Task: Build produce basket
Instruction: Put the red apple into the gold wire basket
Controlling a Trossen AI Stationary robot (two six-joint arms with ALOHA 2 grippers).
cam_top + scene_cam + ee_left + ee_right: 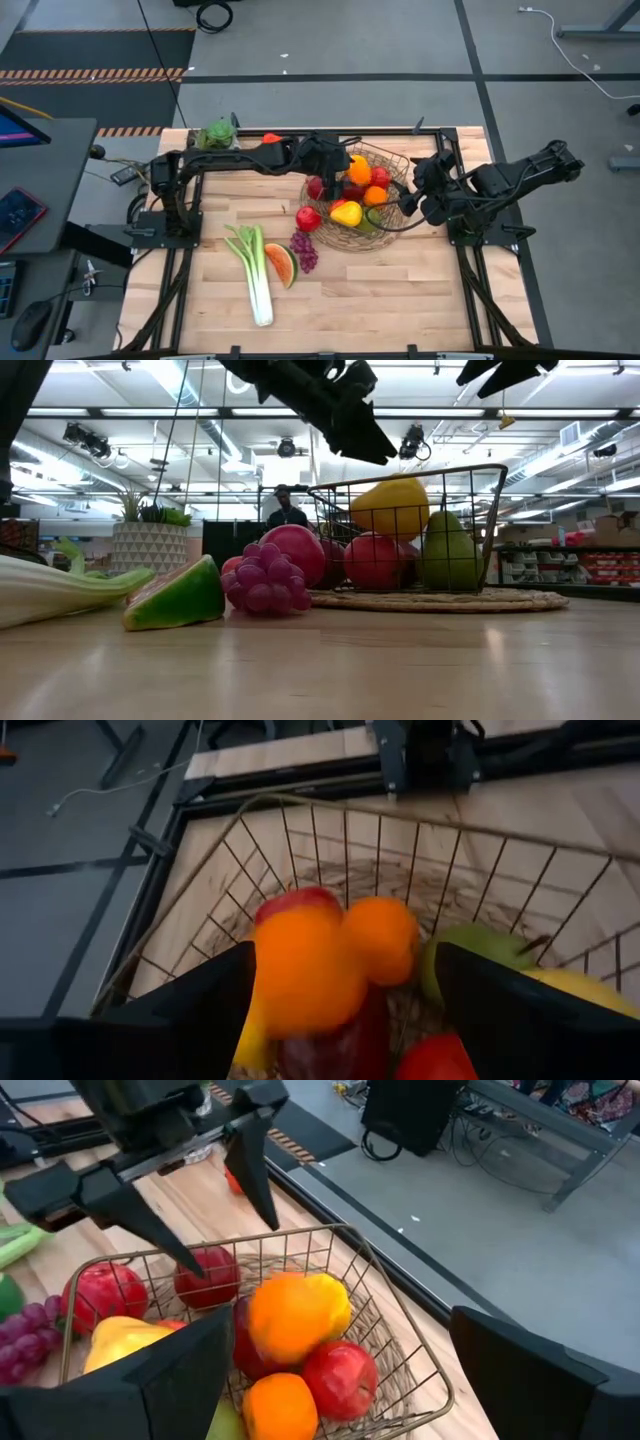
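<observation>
Basket (392, 222), brown wire mesh on a woven rim, stood at the far middle of the bench (400, 290), holding red apples (340, 1378), oranges (281, 1408), a yellow lemon (347, 213) and a green pear (447, 556). Outside it lay a red apple (308, 218) against the rim, grapes (304, 250), a watermelon slice (281, 264) and a leek (255, 275). Left claw (215, 1215) hung over the basket, fingers parted, an orange fruit (296, 1315) beneath them, touching neither. Right claw (424, 196) waited wide open beside the basket's right edge, empty

Overhead, table-level and two close wrist views, all sharing the basket (357, 200).
</observation>
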